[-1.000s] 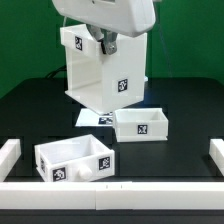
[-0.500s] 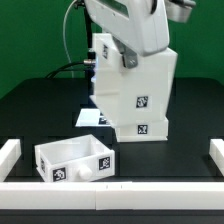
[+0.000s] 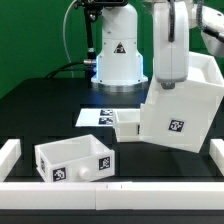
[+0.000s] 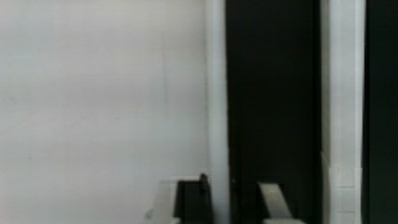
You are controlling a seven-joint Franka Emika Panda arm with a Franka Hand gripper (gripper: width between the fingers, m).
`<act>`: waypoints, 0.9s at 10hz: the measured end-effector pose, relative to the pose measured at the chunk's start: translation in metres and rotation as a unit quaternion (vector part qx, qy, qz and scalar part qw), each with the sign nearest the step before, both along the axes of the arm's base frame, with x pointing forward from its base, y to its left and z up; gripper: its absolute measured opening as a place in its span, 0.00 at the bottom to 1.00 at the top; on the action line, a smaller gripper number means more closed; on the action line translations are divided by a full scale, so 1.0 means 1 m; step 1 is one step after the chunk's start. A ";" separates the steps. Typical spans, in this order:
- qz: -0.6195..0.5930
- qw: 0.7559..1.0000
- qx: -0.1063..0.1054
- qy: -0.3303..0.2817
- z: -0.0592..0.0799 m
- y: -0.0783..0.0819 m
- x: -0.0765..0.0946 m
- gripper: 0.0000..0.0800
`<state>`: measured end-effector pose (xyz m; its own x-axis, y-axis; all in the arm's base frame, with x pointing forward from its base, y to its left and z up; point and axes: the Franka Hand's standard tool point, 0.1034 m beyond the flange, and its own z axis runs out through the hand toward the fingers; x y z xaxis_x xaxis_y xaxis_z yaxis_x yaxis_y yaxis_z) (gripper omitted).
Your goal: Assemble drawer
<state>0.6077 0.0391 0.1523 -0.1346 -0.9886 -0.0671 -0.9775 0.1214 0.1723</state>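
The large white drawer housing (image 3: 185, 112) hangs tilted above the table at the exterior view's right, a tag on its near face. My gripper (image 3: 166, 87) is shut on its upper wall. In the wrist view the gripper (image 4: 228, 205) shows its fingers (image 4: 272, 202) low in the picture, against the housing's white wall (image 4: 107, 100) and the dark table. One open-top tray with a round knob (image 3: 75, 161) sits at the front left. The second tray (image 3: 127, 122) sits mid-table, its right part hidden behind the housing.
The marker board (image 3: 95, 116) lies flat to the left of the second tray. Low white rails edge the table at the front (image 3: 110, 190), left (image 3: 8, 155) and right (image 3: 215, 157). The robot base (image 3: 118, 55) stands at the back.
The housing has swung in my grip from the middle to the exterior view's right and tilted. It now covers part of the second tray and uncovers the robot base.
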 end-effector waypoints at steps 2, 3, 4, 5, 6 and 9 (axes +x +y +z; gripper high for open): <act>0.000 1.000 -0.004 -0.007 -0.005 0.002 0.001 0.04; 0.001 1.000 -0.010 -0.009 -0.017 0.007 -0.004 0.04; 0.006 1.000 -0.014 0.006 -0.026 0.011 -0.005 0.04; 0.000 1.000 -0.021 0.009 -0.032 0.014 0.004 0.04; 0.001 1.000 -0.027 0.005 -0.038 0.019 0.013 0.04; 0.021 0.999 -0.040 -0.015 -0.038 0.029 0.042 0.04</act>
<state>0.6493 0.0685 0.1143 -0.0922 -0.9957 0.0093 -0.9866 0.0926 0.1341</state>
